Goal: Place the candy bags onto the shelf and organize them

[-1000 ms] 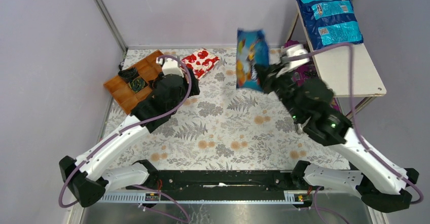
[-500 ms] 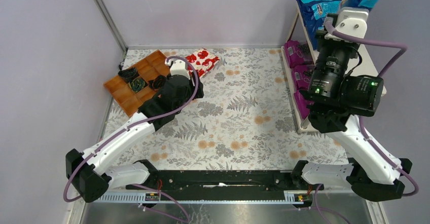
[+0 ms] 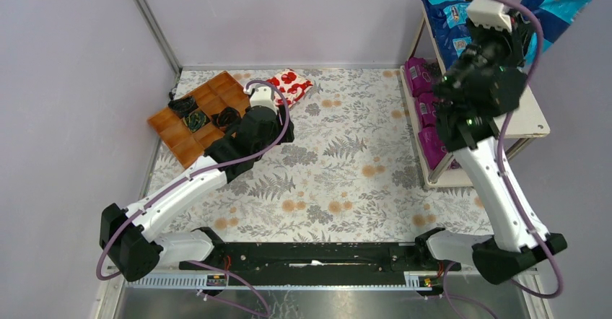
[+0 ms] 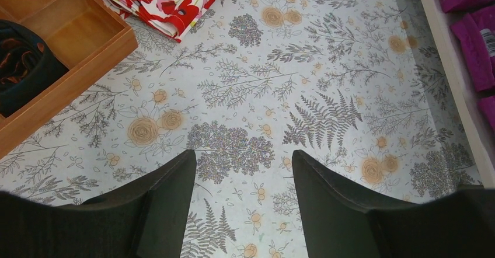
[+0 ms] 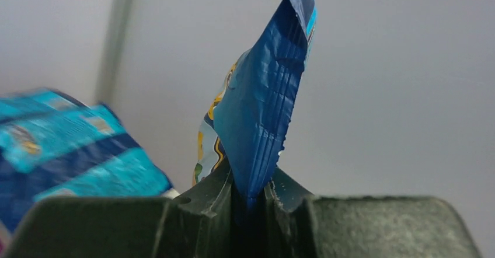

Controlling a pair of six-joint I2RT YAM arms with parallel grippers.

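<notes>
My right gripper (image 5: pixel 250 191) is clamped tight on one edge of a blue candy bag (image 5: pixel 262 118). The bag sticks up from between the fingers, raised by the far end of the shelf (image 3: pixel 535 117), near the blue bags (image 3: pixel 444 12) lying on its top board. My left gripper (image 4: pixel 244 182) hangs with its fingers apart and empty above the flowered tablecloth (image 4: pixel 327 65).
</notes>
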